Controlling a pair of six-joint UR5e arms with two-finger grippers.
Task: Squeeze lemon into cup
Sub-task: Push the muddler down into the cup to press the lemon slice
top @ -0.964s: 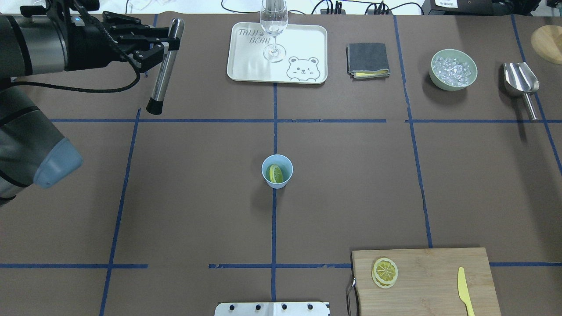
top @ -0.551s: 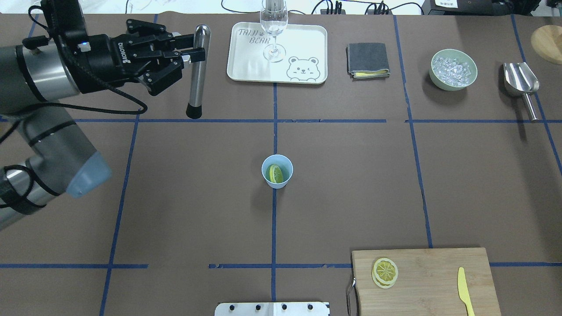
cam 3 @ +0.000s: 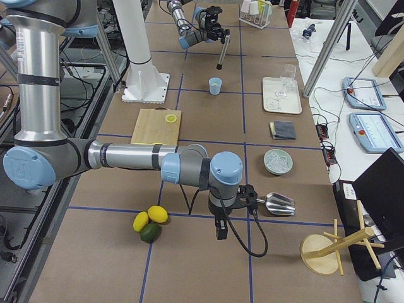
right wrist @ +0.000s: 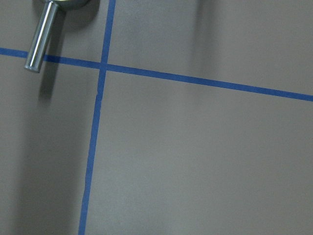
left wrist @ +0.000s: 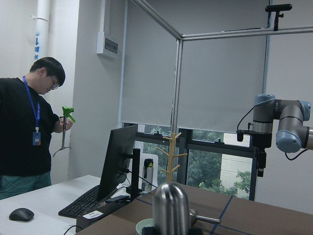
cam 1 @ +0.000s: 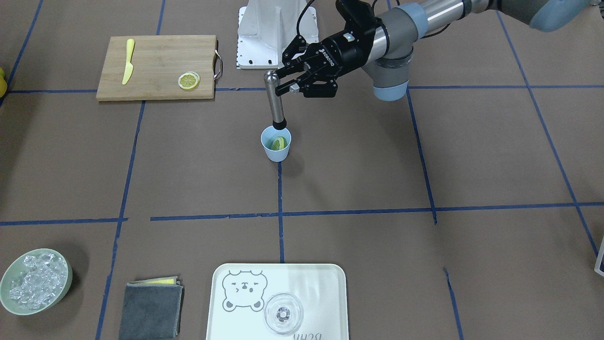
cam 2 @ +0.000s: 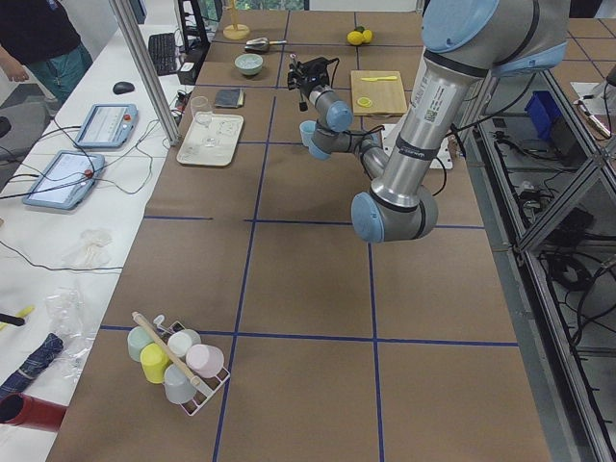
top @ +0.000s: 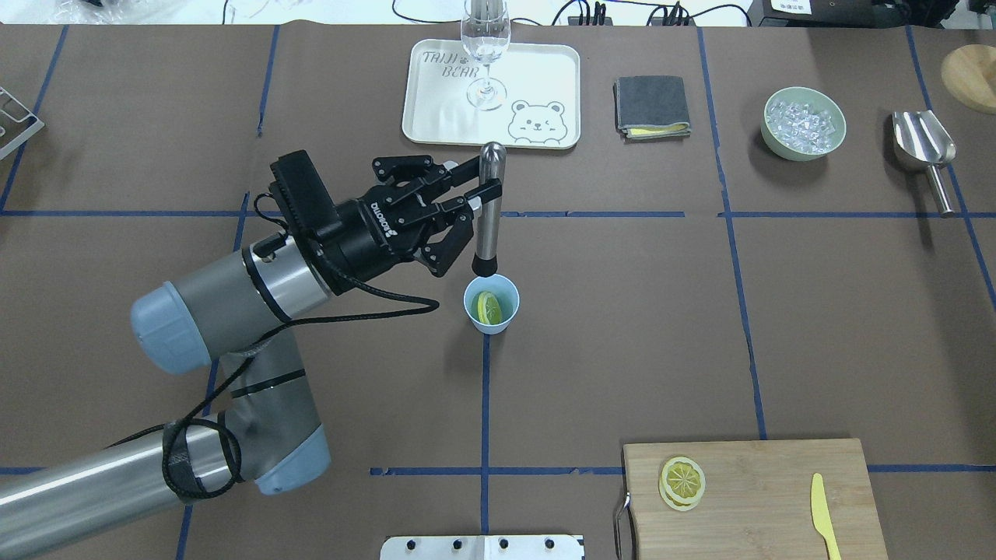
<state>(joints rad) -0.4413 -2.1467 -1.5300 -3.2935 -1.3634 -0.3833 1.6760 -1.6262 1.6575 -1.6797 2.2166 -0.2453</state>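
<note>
Directly beneath the left jaws, the light-blue cup (top: 498, 327) stands upright on the brown worktop (top: 622, 327), on a blue tape line; the lemon (top: 489, 308) slice leans on edge inside it, against the wall. The left jaws are pinched narrow on the upper part of a steel muddler (top: 489, 210); it hangs near upright from them, its black tip above the cup's mouth and clear of the slice. The black body behind these jaws bears the white word "ROBOTIQ". Beyond the jaws, away from the robot, lies a pale tray (top: 436, 117) printed with a cartoon bear and lettering that reads roughly "TAIJI BEAR"; a stemmed glass (top: 485, 47) stands on it. To the jaws' right sit a folded grey cloth (top: 652, 105), a green bowl of ice (top: 803, 123) and a steel scoop (top: 924, 144). Nearer the robot than the jaws, and rightward, a wooden board (top: 755, 498) carries more lemon slices (top: 682, 482) and a yellow knife (top: 823, 513). The right jaws hang over the worktop just beside the scoop's handle; whether they stand wide or narrow I cannot tell.
</note>
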